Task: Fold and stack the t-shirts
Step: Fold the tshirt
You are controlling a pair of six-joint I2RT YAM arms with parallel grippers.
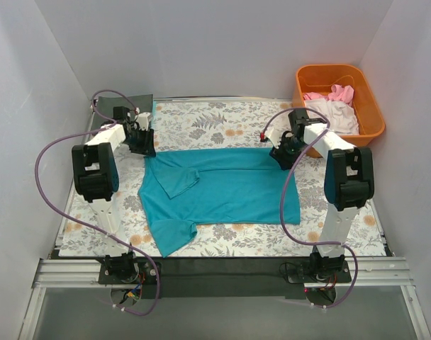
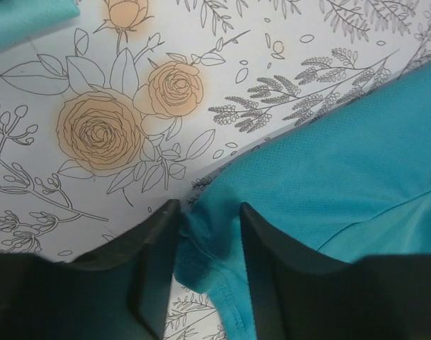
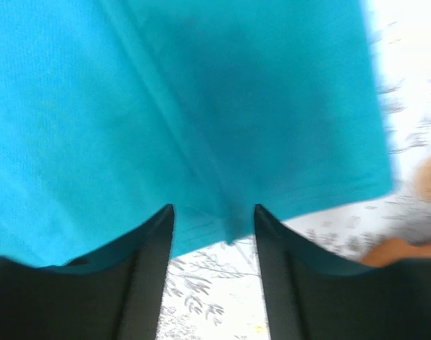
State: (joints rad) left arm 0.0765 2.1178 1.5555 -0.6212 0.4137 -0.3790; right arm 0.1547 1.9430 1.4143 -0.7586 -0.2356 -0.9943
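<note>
The teal t-shirt point(image 1: 230, 188) lies spread flat across the middle of the floral covering, with one sleeve folded onto its body and the other pointing toward the near edge. My left gripper point(image 1: 141, 142) is at the shirt's far left corner. In the left wrist view its jaws point(image 2: 208, 212) stand apart with a bunched teal hem point(image 2: 201, 244) between them. My right gripper point(image 1: 279, 157) is at the far right corner. In the blurred right wrist view its jaws point(image 3: 214, 212) stand apart over the shirt's edge point(image 3: 201, 219). Pink point(image 1: 339, 92) and white point(image 1: 332, 113) shirts lie in the tub.
The orange tub point(image 1: 300, 78) stands at the far right corner, close behind my right arm. A dark flat thing point(image 1: 130, 105) lies at the far left corner behind my left arm. White walls close in the table on three sides.
</note>
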